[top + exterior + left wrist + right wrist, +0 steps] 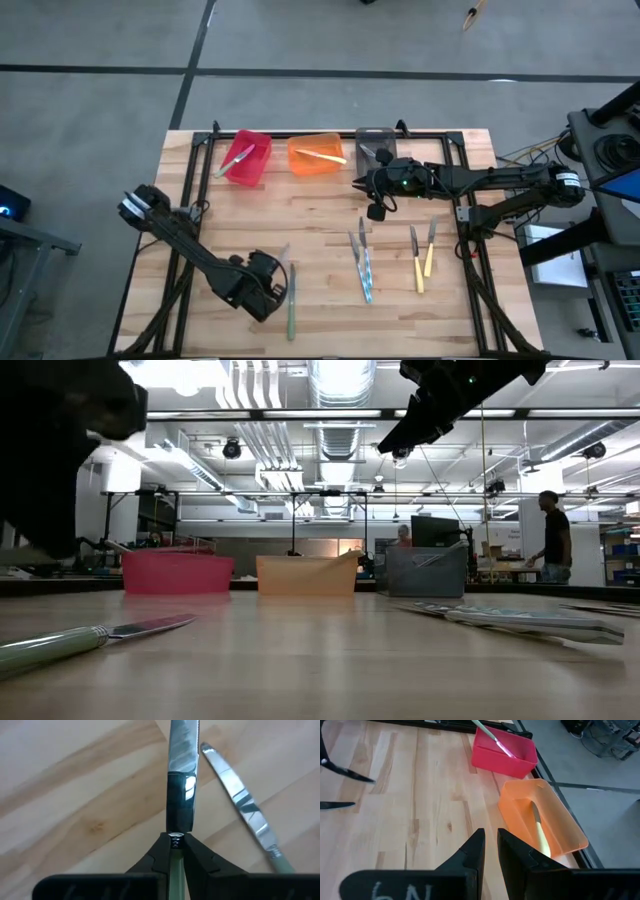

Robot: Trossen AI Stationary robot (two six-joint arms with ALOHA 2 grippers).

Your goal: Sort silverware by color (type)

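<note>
My left gripper (268, 285) (175, 840) hangs over the table's near left part, shut on a green-handled knife (180, 775). A second green-handled knife (245, 807) (291, 300) (90, 640) lies flat on the wood beside it. My right gripper (366, 186) (490, 845) is raised in front of the grey bin (375, 145); its fingers are almost together and hold nothing. Light blue utensils (362, 262) and pale yellow utensils (421, 258) lie flat mid-table. My left gripper pinches the knife's green handle (175, 867) between its two fingers, right where the handle meets the metal. The handle runs back along the fingers and the blade (181, 750) sticks straight out ahead of them. The blade stands clear above the wood.
Three bins stand along the far edge: red (246, 158) (504, 754) with a green utensil, orange (316, 155) (545, 820) with a yellow one, grey (425, 570) with a utensil. A black frame borders the table (200, 215). People stand in the room behind.
</note>
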